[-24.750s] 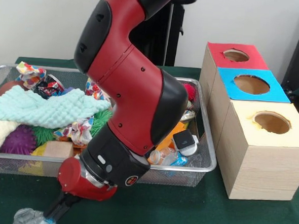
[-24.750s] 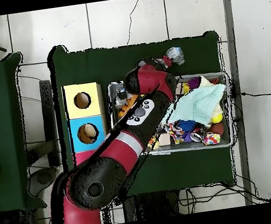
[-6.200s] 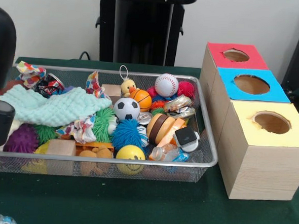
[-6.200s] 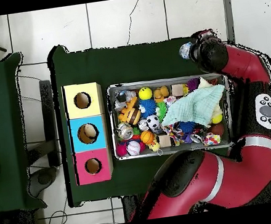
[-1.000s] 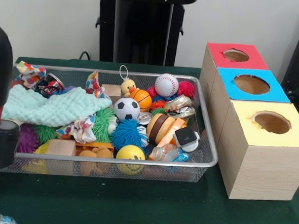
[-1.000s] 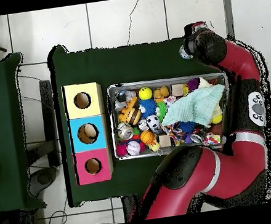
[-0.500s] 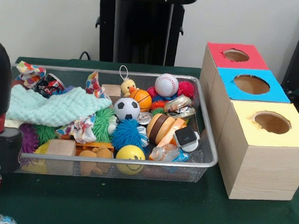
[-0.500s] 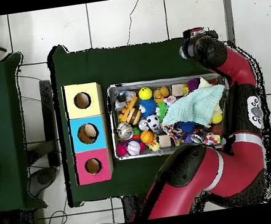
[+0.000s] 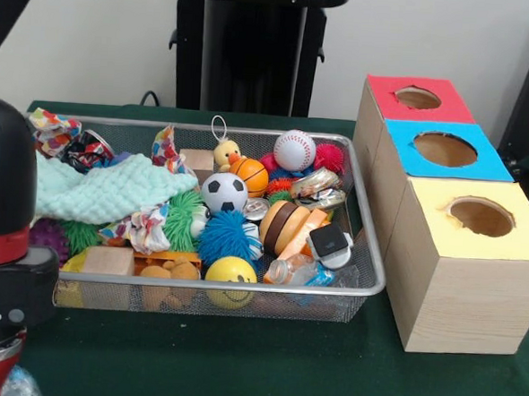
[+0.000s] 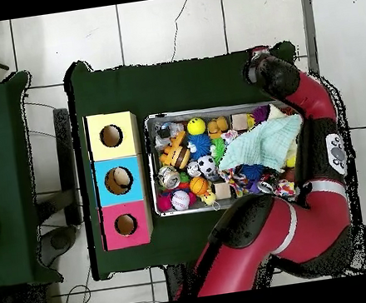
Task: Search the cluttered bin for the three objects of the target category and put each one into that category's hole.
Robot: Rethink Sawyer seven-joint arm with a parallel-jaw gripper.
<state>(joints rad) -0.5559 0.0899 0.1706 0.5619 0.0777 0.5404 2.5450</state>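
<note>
Crumpled plastic at the pincer over the green table, outside the basket. Front view: arm sliding across and sinking since a moment ago, unclear whether the pick-up is done. Overhead: wrist creeping inward over the table's corner, pincer open or closed, can't tell.

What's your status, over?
End effector past the bin's corner, grip state unclear. Bin full of clutter. Three holes unobstructed; something sits in the blue box.
</note>
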